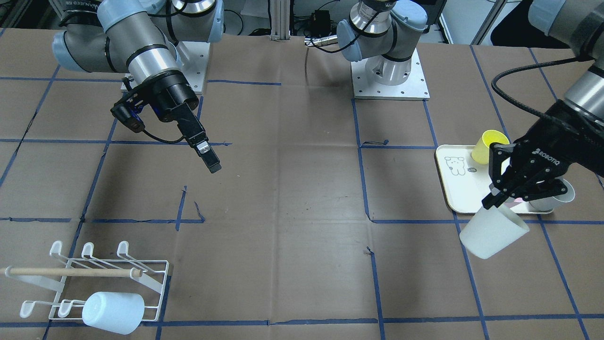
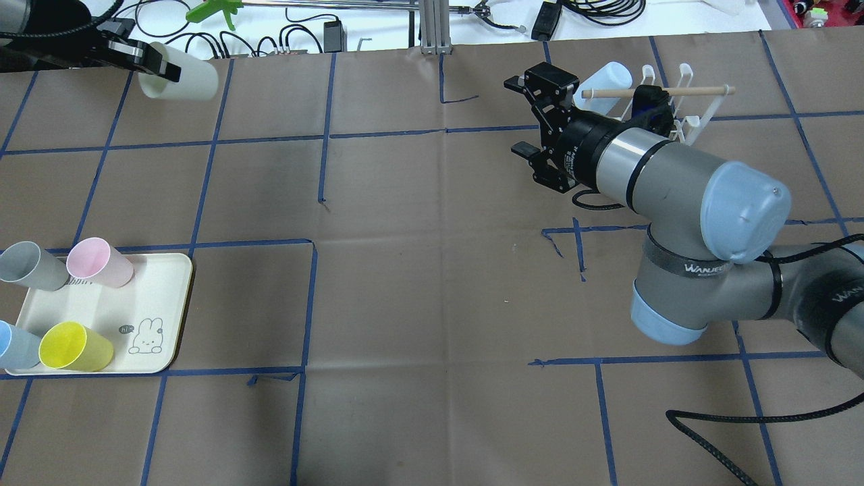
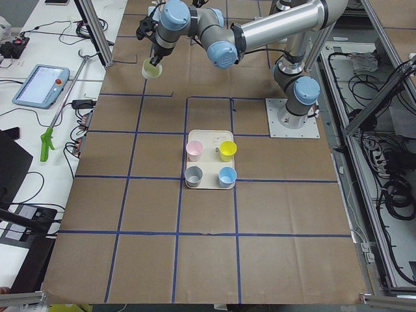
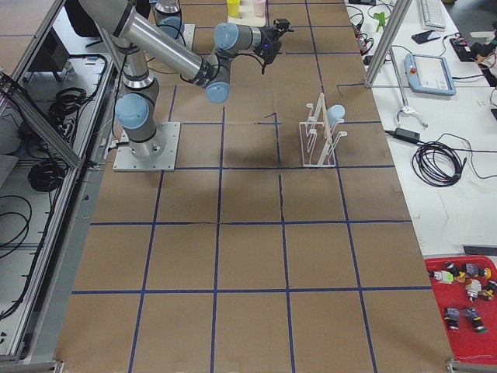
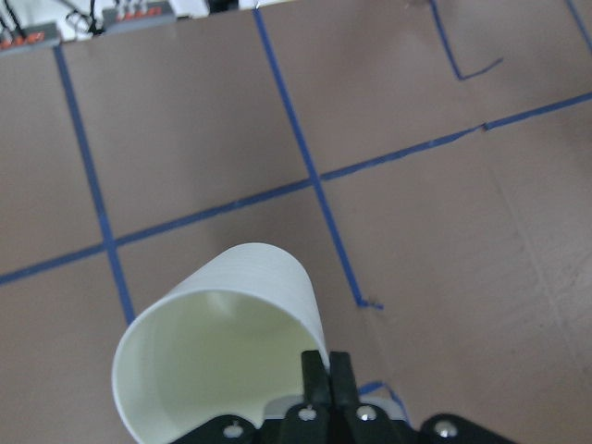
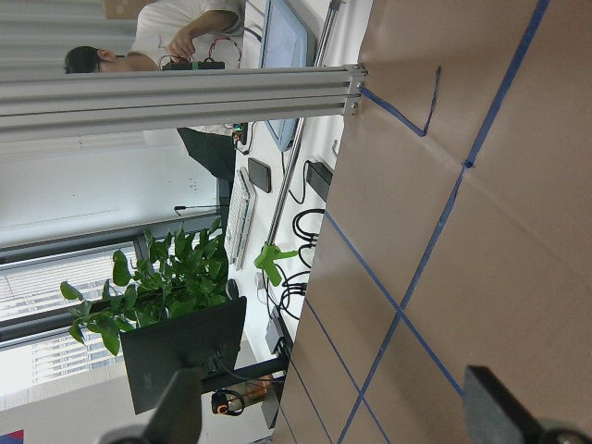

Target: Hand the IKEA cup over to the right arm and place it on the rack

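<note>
A white IKEA cup (image 2: pixel 181 82) hangs tilted in the air at the far left of the table, and my left gripper (image 2: pixel 156 65) is shut on its rim. The left wrist view shows the cup (image 5: pixel 220 347) with the fingers (image 5: pixel 326 372) pinched on its edge. In the front view this cup (image 1: pixel 493 232) hangs just in front of the tray. My right gripper (image 2: pixel 521 118) on the right arm (image 2: pixel 675 182) is open and holds nothing, raised over the table and pointing left. The white wire rack (image 2: pixel 687 121) stands behind it, with a pale blue cup (image 1: pixel 113 311) on one prong.
A cream tray (image 2: pixel 101 310) at the near left holds pink (image 2: pixel 100 262), grey (image 2: pixel 28 265), yellow (image 2: pixel 74 347) and blue (image 2: pixel 13 344) cups. A wooden rod (image 1: pixel 71 272) lies across the rack. Cables, a tablet and a person sit past the table's far edge.
</note>
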Robot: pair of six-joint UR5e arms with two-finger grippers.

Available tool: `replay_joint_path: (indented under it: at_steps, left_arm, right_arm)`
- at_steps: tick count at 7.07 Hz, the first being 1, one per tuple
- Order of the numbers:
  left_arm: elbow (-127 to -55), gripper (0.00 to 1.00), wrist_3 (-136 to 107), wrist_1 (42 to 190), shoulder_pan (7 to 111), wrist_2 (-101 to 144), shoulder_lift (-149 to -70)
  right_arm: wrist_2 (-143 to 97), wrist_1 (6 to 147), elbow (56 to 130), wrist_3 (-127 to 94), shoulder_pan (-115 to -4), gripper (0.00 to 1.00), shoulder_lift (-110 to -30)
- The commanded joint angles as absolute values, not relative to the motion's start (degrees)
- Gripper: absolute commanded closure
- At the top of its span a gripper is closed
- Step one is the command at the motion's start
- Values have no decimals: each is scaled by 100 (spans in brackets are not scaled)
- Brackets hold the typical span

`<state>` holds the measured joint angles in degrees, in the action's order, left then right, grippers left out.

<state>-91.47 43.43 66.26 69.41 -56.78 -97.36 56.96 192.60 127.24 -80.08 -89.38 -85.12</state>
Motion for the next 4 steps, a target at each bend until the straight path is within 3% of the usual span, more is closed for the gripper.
replay_joint_path:
  at_steps: [1,4]
  left_arm:
    - [-9841,100,4946,5490,7215,-4384,-9659]
    - [-11113,100,5353,3629,7523,-2624,-9799]
  right_arm:
    - [5660,19222,12718,-8016,-8938,0,-8482]
    - [5739,19230,12726,-7998,-8938,0,-8464]
